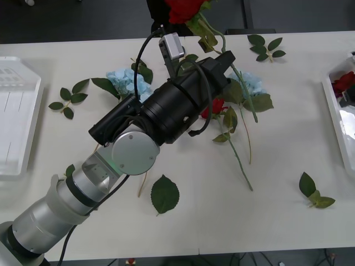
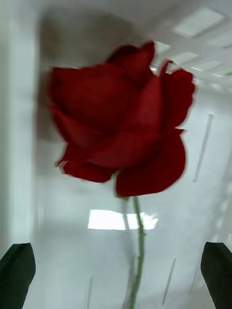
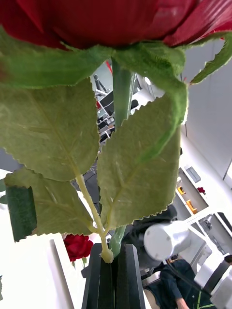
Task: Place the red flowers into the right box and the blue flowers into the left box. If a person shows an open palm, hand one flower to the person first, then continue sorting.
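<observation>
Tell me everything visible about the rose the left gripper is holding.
The held rose is artificial, with a deep red head at the far table edge, raised above the table. Broad, serrated, fabric-like green leaves hang under the head. Its thin green stem runs down into the left gripper, whose black fingers are shut on it.

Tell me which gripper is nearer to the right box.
Right. The right gripper hovers open inside the right box, over a red rose. The left gripper holds another rose at the table's far middle.

Robotics lab or office, long white tabletop, dark floor beyond, desks and shelving behind, white walls
</observation>
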